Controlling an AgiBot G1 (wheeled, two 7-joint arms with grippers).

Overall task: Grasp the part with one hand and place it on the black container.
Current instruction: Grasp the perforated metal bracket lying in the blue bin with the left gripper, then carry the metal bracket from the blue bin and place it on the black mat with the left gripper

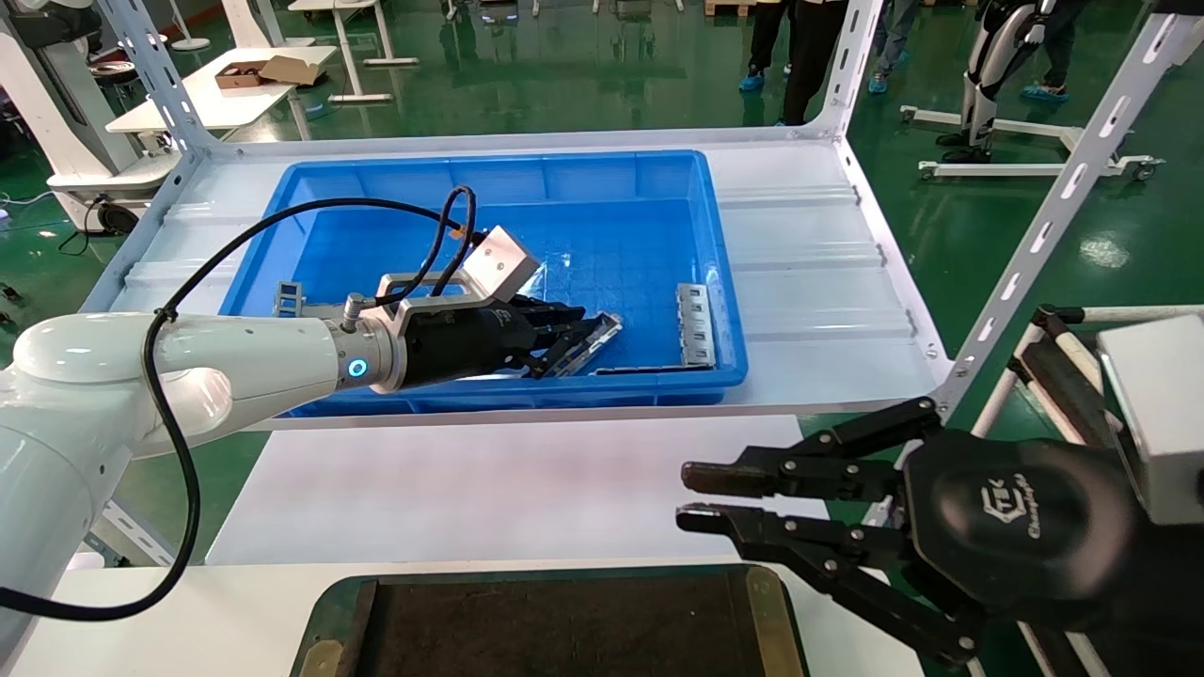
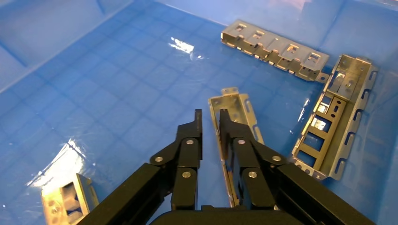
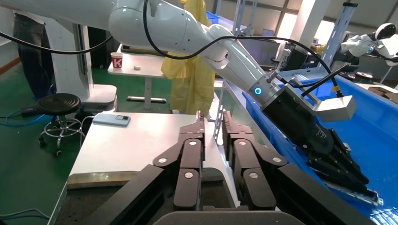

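Lying low in the blue bin (image 1: 489,160), just right of centre in the head view: the part (image 1: 597,337), a slim long grey metal strip, folded as a channel with thin raised side walls. Narrow and pale in the left wrist view (image 2: 237,110), with small slots along one wall and a little tab at the far end. In the head view, seems raised a bit at its right end, but hard to tell.

Closing on the part at the centre of the head view: the left claw (image 1: 574,343), black, coming in from the left. At bottom centre of the left wrist view (image 2: 210,117), black fingers (image 2: 192,140) almost together, with one side wall of the channel between them.

Also in the bin: a flat silvery plate with tabs (image 1: 696,324) to the right, seen at the upper right of the left wrist view (image 2: 274,49); beside it a wider ladder-like bar (image 2: 335,117); one more piece (image 1: 287,299) at the left.

At the lower right of the head view, over the white table (image 1: 470,489): the right claw (image 1: 691,496), fingers a little apart, holding nothing.

At the bottom centre, the black container (image 1: 324,611), dark floor and green rim, well apart from the part.
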